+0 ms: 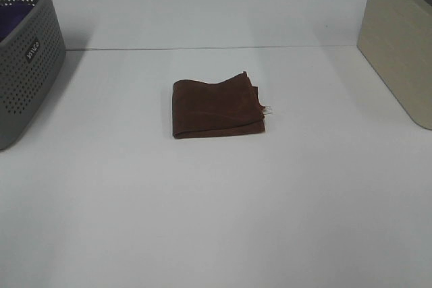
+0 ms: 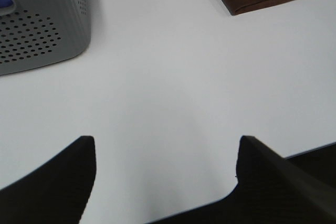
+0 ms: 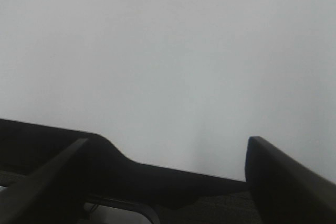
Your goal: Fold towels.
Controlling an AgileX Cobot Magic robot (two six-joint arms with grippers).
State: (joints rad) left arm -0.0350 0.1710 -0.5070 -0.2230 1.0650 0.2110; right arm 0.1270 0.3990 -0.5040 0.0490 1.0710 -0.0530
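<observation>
Folding looks close to finished from where I stand. The dark reddish-brown fuzzy towel (image 1: 216, 108) lies in the middle of the overhead frame as a compact, layered rectangle on the white table (image 1: 216, 220), its folded edge on the left side and its loose edges stacked at the right, where a bit of pale tag or thread pokes out. The upper right corner of the bundle rides up a little and the layers there do not line up cleanly, so I would judge a final neatening is all that could remain, if anything.

Neither arm shows in the overhead frame. The left gripper (image 2: 165, 182) hangs over bare table with its two dark fingers spread wide and nothing between them; the same brown towel sits at the upper right of that wrist picture, well apart from the fingers. The right gripper (image 3: 168, 177) is likewise spread, empty, looking at plain white surface with the table's edge just under it.

A grey perforated plastic basket (image 1: 27, 59) stands at the upper left of the overhead frame with something purple inside, and a beige box-like bin (image 1: 398, 52) sits at the upper right. Both are well apart from the towel. Whether the folded towel is meant to go anywhere I cannot tell.
</observation>
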